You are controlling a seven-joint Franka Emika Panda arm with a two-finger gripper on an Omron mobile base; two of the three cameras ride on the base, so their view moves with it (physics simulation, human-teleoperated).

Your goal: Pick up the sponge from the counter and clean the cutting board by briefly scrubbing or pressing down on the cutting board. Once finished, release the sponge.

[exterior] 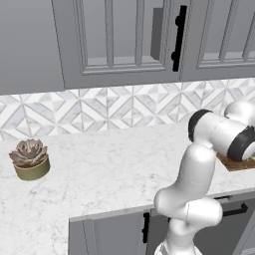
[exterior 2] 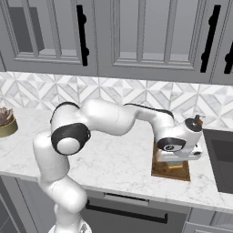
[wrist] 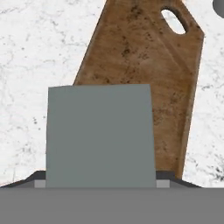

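A small succulent [exterior: 29, 152] with reddish-green leaves sits in a round olive-tan pot [exterior: 33, 169] at the left. Behind it runs a wall of grey-white patterned tiles [exterior: 99, 112], with grey upper cabinets [exterior 2: 150, 36] above bearing black vertical handles [exterior 2: 82, 32]. At the far right edge lies a dark recessed sink [exterior 2: 223, 164].

Grey-topped sponge [wrist: 99, 135] over speckled brown cutting board [wrist: 144, 65], flat on marble counter [wrist: 39, 52]

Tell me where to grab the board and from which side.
Take the board by its tapered end with the hole, pinching across the narrowed edges from above. It lies flat on the counter, so only its edges offer purchase, and the sponge sits over the wide end.
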